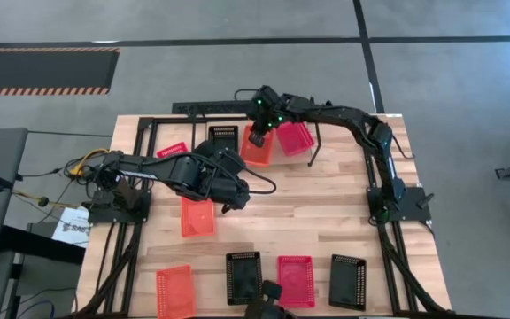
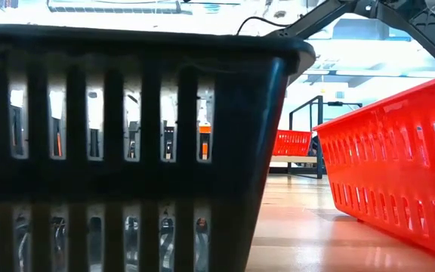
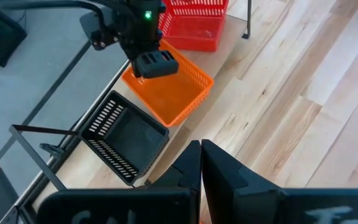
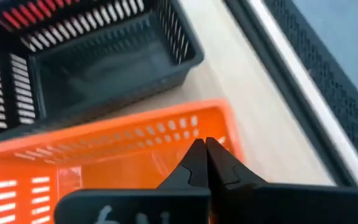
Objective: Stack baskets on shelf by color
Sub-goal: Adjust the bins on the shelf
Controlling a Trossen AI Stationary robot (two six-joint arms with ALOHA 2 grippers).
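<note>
An orange basket sits at the table's far side between a black basket and a red-pink basket, by the black wire shelf. My right gripper stands over the orange basket, shut on nothing. In the left wrist view it shows at that basket's far rim. My left gripper hangs shut over bare table near the middle, touching nothing; its fingers are together. Another orange basket lies flat just beside the left arm. My right gripper is shut at the orange basket's rim, with no wall between its fingers, near a far corner, coming from above and pointing down. Orange shows between the fingers lower down.
Along the near edge lie an orange basket, a black one, a red-pink one and another black one. A red-pink basket lies far left. In the low view a black basket fills the foreground.
</note>
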